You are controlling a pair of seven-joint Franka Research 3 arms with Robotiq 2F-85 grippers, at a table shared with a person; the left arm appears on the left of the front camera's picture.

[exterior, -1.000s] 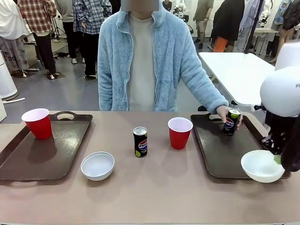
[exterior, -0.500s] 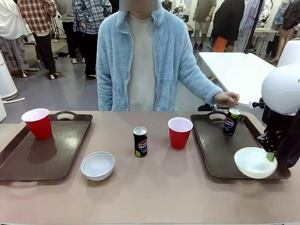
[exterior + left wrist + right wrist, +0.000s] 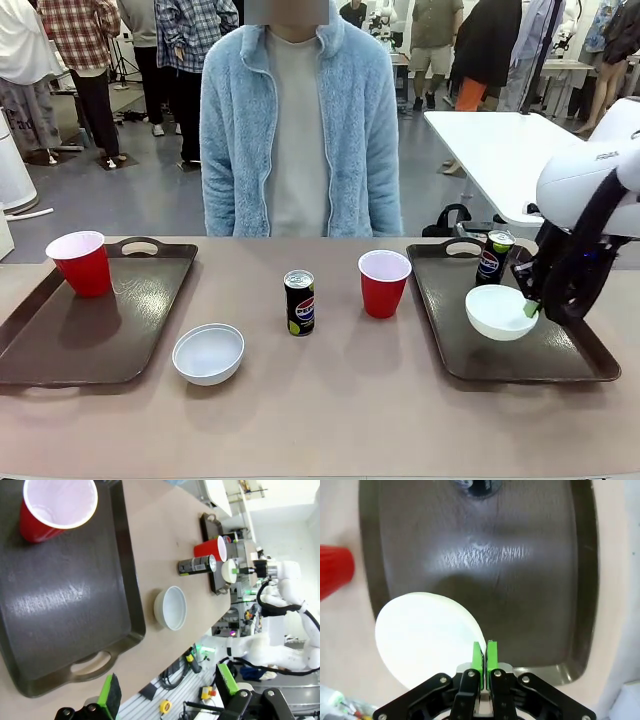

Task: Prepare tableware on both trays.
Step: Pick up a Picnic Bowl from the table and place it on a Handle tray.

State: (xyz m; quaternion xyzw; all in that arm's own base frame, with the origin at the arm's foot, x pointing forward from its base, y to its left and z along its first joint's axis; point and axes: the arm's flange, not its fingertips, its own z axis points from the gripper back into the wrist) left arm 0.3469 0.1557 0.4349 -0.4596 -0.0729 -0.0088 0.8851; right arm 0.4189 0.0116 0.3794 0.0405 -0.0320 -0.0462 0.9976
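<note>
Front view (12 o'clock = the far side)
- Left tray point(image 3: 100, 335): lies at the 9 o'clock end of the table point(image 3: 340, 410).
- Left cup point(image 3: 80, 262): upright in the left tray's 11 o'clock corner.
- Left bowl point(image 3: 208, 353): on the table, just beside the left tray at its 4 o'clock.
- Mid can point(image 3: 299, 302): upright on the table at the centre, at 1 o'clock from the left bowl.
- Mid cup point(image 3: 384, 283): upright on the table at 3 o'clock from the mid can, near the right tray.
- Right tray point(image 3: 450, 345): lies at the table's 3 o'clock end.
- Right can point(image 3: 493, 258): upright at the right tray's 12 o'clock end.
- Right bowl point(image 3: 498, 312): over the right tray's middle, at 6 o'clock from the right can. I cannot tell whether it touches the tray.
- Right gripper point(image 3: 530, 308): pinches the right bowl's rim at its 3 o'clock edge.
- Person point(image 3: 297, 120): stands at 12 o'clock.

Left wrist view
- Left gripper point(image 3: 167, 690): pads spread wide with nothing between them, above the left tray's point(image 3: 65, 605) handle end.
- Left cup point(image 3: 57, 505): on the left tray, at the picture's 11 o'clock.
- Left bowl point(image 3: 171, 608): on the table beside the tray.

Right wrist view
- Right gripper point(image 3: 483, 652): pads pressed together on the right bowl's point(image 3: 422, 637) rim.
- Right tray point(image 3: 520, 580): lies under the bowl.
- Mid cup point(image 3: 335, 575): at the picture's 9 o'clock, off the tray.
</note>
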